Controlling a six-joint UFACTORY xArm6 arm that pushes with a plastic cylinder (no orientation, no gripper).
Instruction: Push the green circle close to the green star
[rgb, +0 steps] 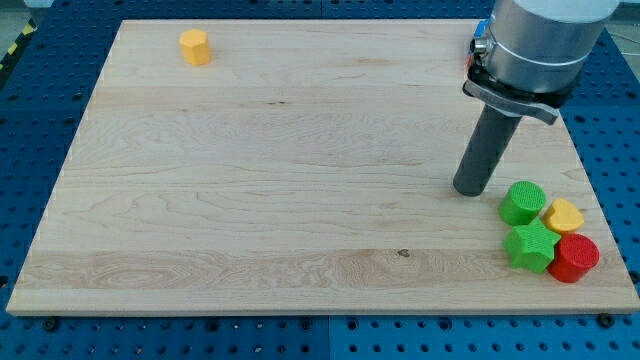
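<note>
The green circle (523, 202) sits near the board's lower right, just above the green star (530, 246) and almost touching it. A yellow heart-shaped block (563, 215) lies to the right of the circle, and a red circle (574, 258) lies to the right of the star. My tip (469, 189) rests on the board a short way to the left of the green circle, slightly higher in the view, and is not touching it.
A yellow hexagon block (195, 47) stands alone near the board's top left. The wooden board (280, 170) lies on a blue perforated table. The arm's grey body (535, 45) hangs over the board's top right corner.
</note>
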